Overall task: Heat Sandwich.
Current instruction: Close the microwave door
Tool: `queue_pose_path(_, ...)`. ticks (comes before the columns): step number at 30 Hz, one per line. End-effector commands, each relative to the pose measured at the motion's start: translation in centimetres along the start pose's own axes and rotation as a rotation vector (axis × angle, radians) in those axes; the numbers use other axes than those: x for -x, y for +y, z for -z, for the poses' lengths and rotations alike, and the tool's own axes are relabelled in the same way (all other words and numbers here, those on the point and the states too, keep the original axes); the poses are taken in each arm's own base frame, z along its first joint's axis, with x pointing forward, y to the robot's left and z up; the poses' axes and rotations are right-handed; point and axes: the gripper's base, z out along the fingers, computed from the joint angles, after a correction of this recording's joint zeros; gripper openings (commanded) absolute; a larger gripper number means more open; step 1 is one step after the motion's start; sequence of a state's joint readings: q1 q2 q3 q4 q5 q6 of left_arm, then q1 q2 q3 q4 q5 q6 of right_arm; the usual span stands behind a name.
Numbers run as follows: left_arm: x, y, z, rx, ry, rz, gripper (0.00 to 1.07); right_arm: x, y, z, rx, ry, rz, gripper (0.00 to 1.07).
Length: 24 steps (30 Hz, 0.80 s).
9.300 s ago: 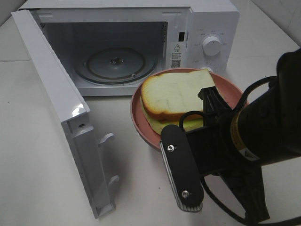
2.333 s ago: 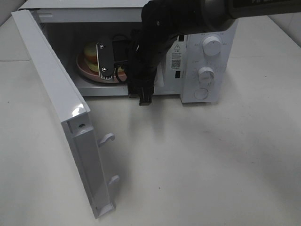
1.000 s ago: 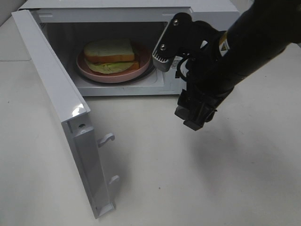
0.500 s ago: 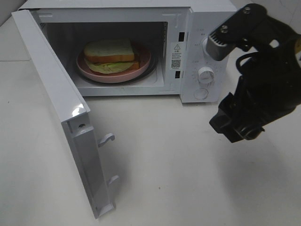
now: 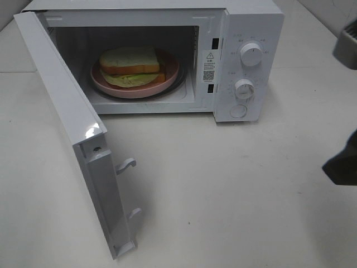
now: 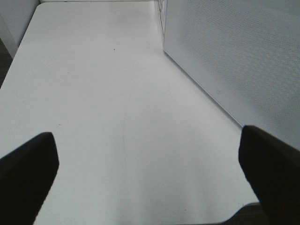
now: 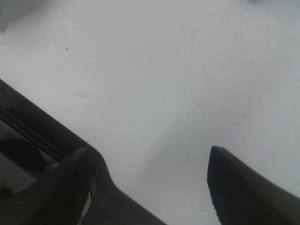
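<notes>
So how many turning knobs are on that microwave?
2, both on the control panel: the upper knob directly above the lower knob. A flat round button sits below them.

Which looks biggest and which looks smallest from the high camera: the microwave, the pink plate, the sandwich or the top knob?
Largest to smallest:
1. microwave, by far
2. pink plate, wider than what lies on it
3. sandwich
4. top knob, clearly the smallest

Right arm (image 5: 343, 164) now clear of microwave (image 5: 248, 22)
</notes>
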<state>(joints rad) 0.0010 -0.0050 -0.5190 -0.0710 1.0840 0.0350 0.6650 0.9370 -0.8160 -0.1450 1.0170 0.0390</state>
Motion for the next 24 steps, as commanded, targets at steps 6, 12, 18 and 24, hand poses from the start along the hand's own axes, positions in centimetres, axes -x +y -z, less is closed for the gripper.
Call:
queue_pose_path(6, 0.0, 0.0, 0.2, -0.006, -0.027, -0.002, 1.0, -3.9, -0.5, 3.6, -0.01, -0.03, -0.067, 0.69)
queue_pose_path(12, 0.0, 0.0, 0.2, -0.006, -0.027, -0.002, 1.0, -5.9, -0.7, 5.3, -0.01, -0.088, -0.109, 0.69)
queue_pose_path(18, 0.0, 0.0, 0.2, -0.006, -0.027, -0.002, 1.0, -7.7, -0.9, 6.7, -0.013, -0.165, -0.155, 0.69)
queue_pose_path(24, 0.0, 0.0, 0.2, -0.006, -0.027, -0.002, 1.0, -9.5, -1.6, 6.0, -0.116, -0.146, -0.319, 0.69)
